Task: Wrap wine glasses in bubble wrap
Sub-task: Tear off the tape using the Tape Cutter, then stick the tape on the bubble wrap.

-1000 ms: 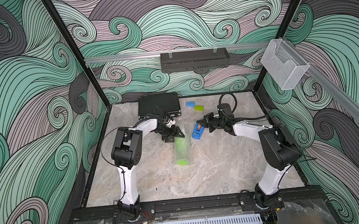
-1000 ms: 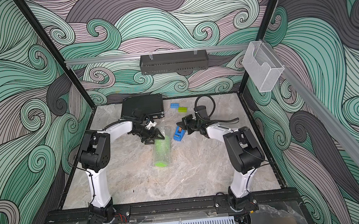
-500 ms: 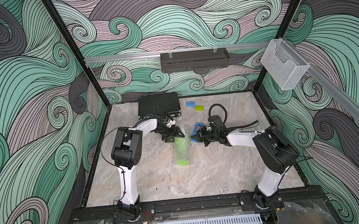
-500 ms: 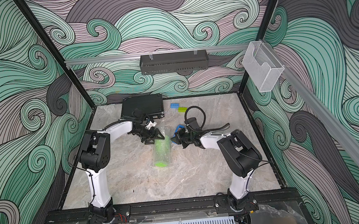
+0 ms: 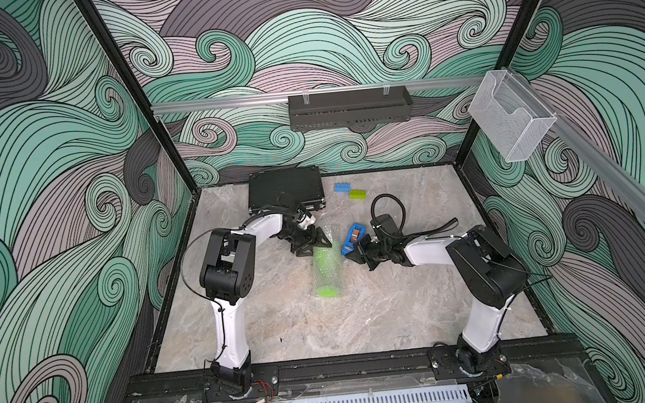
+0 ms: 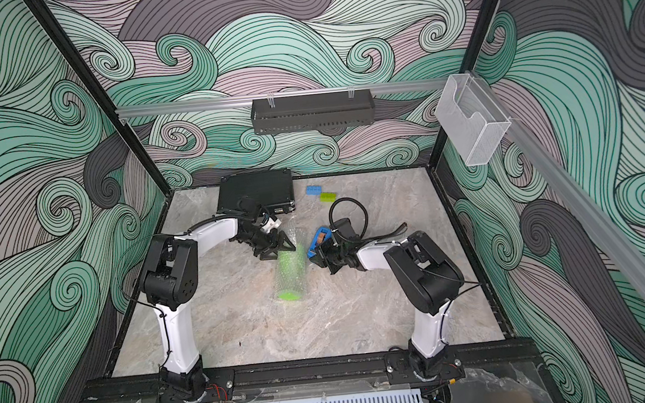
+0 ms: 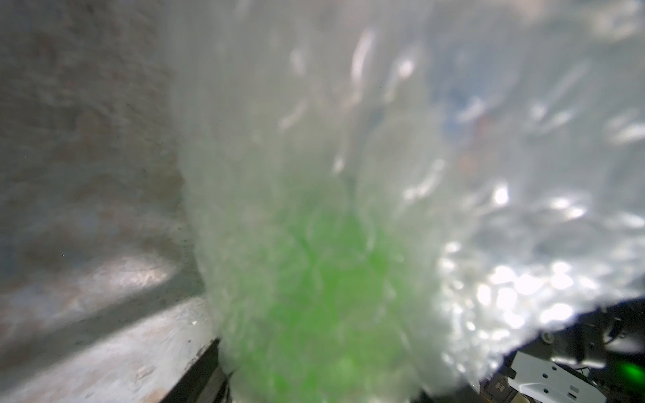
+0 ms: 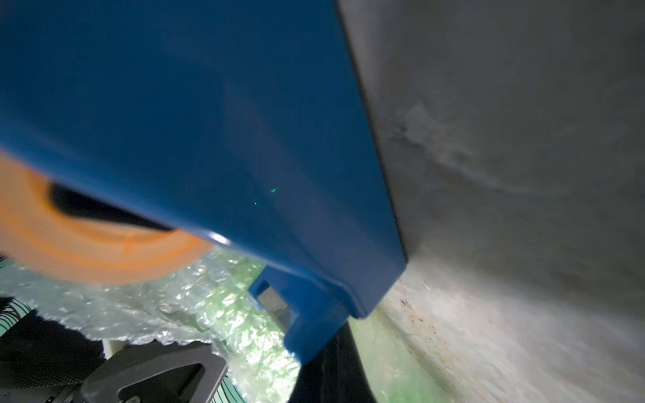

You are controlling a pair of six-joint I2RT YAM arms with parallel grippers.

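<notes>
Mid table, left gripper gapes round bubble wrap, grip unclear, right gripper shut by tape dispenser: untaped wrap may spring off goblet.

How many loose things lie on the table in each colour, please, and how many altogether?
Green: 2, the goblet and the green brick
Blue: 2, the tape dispenser and the blue brick
Black: 1, the case
Clear: 1, the bubble wrap around the goblet
Total: 6

robot lab cell: wave-patterned walls, marble tabletop
</notes>
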